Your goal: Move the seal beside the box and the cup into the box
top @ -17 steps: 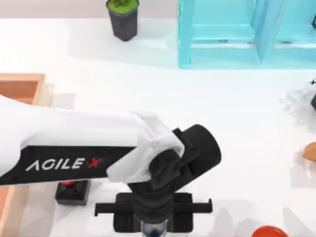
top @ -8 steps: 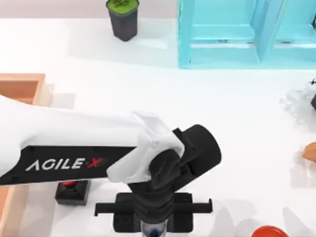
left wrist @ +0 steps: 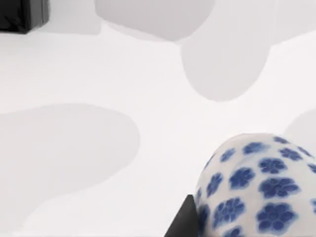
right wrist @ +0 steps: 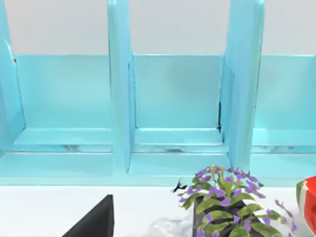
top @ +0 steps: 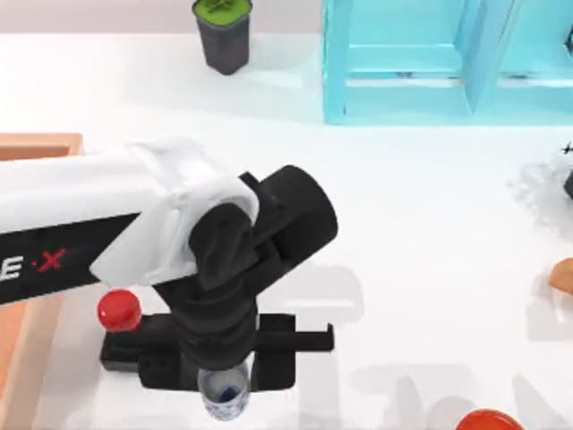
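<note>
Cup [top: 222, 395] is clamped in our left gripper [top: 222, 392] near the table's front edge, seal [top: 118, 311] just beside it, so we carry it level and high over the box [top: 36, 145] wall at left.

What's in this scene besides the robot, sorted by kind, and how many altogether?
cup: 1
seal: 1
box: 1
green-topped pot: 1
turquoise shelf unit: 1
flowering plant: 1
red-orange bowl: 1
Total: 7, leaving out cut-off bits at the right edge.
</note>
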`<action>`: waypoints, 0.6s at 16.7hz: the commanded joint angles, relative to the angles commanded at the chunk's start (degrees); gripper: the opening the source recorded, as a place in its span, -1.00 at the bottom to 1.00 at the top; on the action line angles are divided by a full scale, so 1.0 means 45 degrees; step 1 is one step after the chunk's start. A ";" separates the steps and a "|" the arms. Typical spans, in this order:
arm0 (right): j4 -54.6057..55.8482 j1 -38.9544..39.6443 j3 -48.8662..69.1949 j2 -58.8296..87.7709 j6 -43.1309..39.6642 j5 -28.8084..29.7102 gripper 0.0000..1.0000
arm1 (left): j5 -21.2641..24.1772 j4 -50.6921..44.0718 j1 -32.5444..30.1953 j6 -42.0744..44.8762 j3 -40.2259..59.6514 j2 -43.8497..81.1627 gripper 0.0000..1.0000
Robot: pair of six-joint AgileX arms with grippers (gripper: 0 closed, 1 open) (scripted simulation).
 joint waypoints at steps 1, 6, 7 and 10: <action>0.0000 0.0000 0.0000 0.0000 0.0000 0.0000 1.00 | -0.0002 -0.0624 0.0165 0.0266 -0.0001 -0.0633 -1.00; 0.0000 0.0000 0.0000 0.0000 0.0000 0.0000 1.00 | 0.0002 -0.2587 0.1546 0.1520 -0.0019 -0.2614 -1.00; 0.0000 0.0000 0.0000 0.0000 0.0000 0.0000 1.00 | 0.0003 -0.2608 0.1569 0.1536 -0.0020 -0.2634 -1.00; 0.0000 0.0000 0.0000 0.0000 0.0000 0.0000 1.00 | -0.0008 -0.2587 0.1511 0.1542 -0.0004 -0.2582 -1.00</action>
